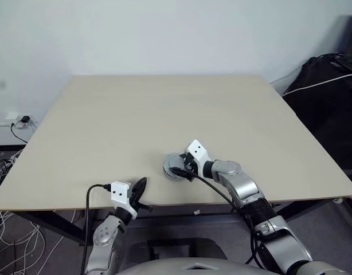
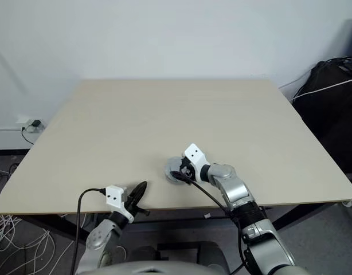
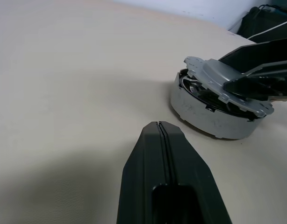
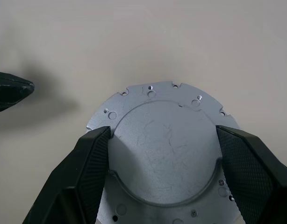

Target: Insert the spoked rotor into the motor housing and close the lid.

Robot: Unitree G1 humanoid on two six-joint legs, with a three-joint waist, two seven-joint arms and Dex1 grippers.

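Note:
The round grey motor housing (image 3: 206, 116) stands on the table near its front edge. The lid (image 4: 162, 149), smooth grey face up, lies tilted on top of the housing, with one side raised. My right gripper (image 4: 163, 135) is closing on the lid, a finger on either side of its raised round centre. Dark and silvery inner parts show in the gap under the lid; I cannot make out the spoked rotor among them. My left gripper (image 1: 140, 188) is shut and empty, hovering at the table's front edge, a short way left of the housing (image 1: 171, 166).
The beige table (image 1: 164, 114) is wide and bare behind the housing. A black bag (image 1: 328, 97) with a white cable stands off the right side. Loose cables and a wall socket (image 1: 21, 121) are on the left.

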